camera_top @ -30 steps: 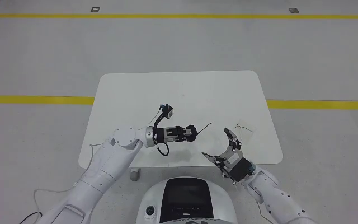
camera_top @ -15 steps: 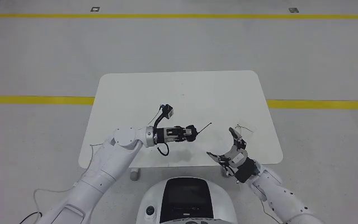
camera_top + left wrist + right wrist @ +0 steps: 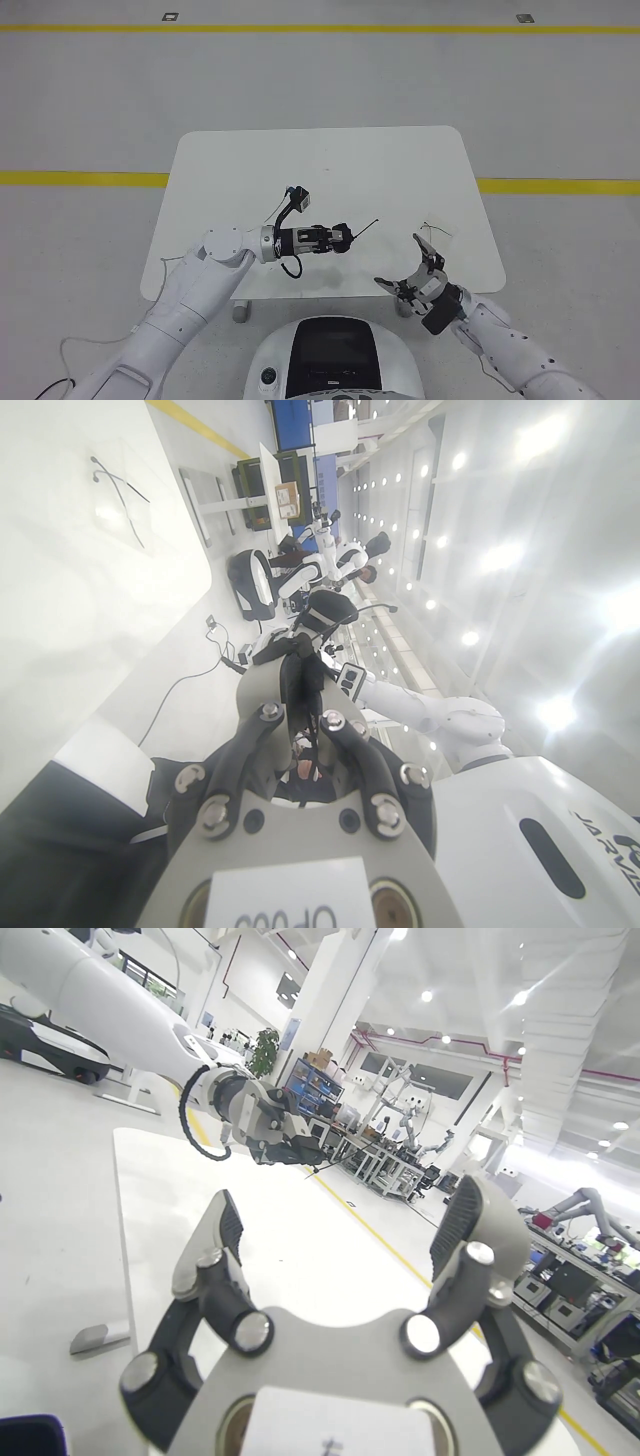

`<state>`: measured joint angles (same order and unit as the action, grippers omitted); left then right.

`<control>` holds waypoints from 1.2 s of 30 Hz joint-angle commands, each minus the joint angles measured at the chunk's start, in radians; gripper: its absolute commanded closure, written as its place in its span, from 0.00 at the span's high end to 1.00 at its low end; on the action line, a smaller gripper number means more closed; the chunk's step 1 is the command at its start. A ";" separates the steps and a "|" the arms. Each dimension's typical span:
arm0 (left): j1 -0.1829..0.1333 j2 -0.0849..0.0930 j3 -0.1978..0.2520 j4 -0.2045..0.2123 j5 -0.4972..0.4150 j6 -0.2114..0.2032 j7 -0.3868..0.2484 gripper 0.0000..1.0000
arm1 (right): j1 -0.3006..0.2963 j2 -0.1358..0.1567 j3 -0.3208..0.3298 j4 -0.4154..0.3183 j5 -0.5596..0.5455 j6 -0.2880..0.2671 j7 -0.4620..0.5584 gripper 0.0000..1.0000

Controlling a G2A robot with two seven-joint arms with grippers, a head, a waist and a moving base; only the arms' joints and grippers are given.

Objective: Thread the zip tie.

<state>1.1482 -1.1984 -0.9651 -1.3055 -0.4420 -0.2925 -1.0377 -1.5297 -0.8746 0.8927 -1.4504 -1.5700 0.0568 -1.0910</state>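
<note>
My left gripper (image 3: 349, 237) hovers over the middle of the white table (image 3: 300, 170), shut on a black zip tie (image 3: 365, 229) whose thin tip points out to the right. In the left wrist view the fingers (image 3: 280, 680) are pressed together around the zip tie (image 3: 306, 660). My right gripper (image 3: 397, 260) sits near the table's front right edge, open and holding nothing. The right wrist view shows its ribbed pads (image 3: 232, 1225) wide apart, with the left gripper (image 3: 292, 1148) and its zip tie (image 3: 325, 1167) farther off. A second thin tie (image 3: 434, 229) lies on the table just beyond the right gripper.
The loose tie (image 3: 120, 495) rests near the table's right side. The far half of the table (image 3: 320, 155) is bare white surface. A yellow floor line (image 3: 80, 179) runs past both sides of the table.
The right gripper has drifted a little to the right and back toward the table's front edge, staying open. The left arm and its zip tie have not moved.
</note>
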 commanded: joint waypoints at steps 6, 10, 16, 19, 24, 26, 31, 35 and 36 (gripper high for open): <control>0.000 0.000 0.000 0.000 0.000 0.000 0.000 0.00 | 0.005 0.004 -0.011 0.002 0.000 0.009 -0.010 1.00; 0.000 0.000 0.000 0.000 0.000 0.000 0.000 0.00 | 0.005 0.004 -0.011 0.002 0.000 0.009 -0.010 1.00; 0.000 0.000 0.000 0.000 0.000 0.000 0.000 0.00 | 0.005 0.004 -0.011 0.002 0.000 0.009 -0.010 1.00; 0.000 0.000 0.000 0.000 0.000 0.000 0.000 0.00 | 0.005 0.004 -0.011 0.002 0.000 0.009 -0.010 1.00; 0.029 -0.001 -0.007 -0.037 -0.096 0.050 0.050 0.00 | 0.005 0.004 -0.011 0.002 0.000 0.009 -0.010 1.00; 0.040 0.000 -0.013 -0.050 -0.150 0.077 0.052 0.00 | 0.005 0.004 -0.011 0.002 0.000 0.009 -0.010 1.00; 0.062 0.002 -0.022 -0.075 -0.236 0.132 0.062 0.00 | 0.005 0.004 -0.011 0.002 0.000 0.009 -0.010 1.00; 0.076 0.002 -0.023 -0.087 -0.279 0.168 0.079 0.00 | 0.005 0.004 -0.011 0.002 0.000 0.009 -0.010 1.00; 0.078 0.003 -0.023 -0.089 -0.286 0.174 0.084 0.00 | 0.005 0.004 -0.011 0.002 0.000 0.009 -0.010 1.00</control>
<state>1.2240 -1.1961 -0.9887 -1.3927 -0.7225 -0.1253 -0.9586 -1.5246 -0.8710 0.8812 -1.4483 -1.5700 0.0657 -1.1005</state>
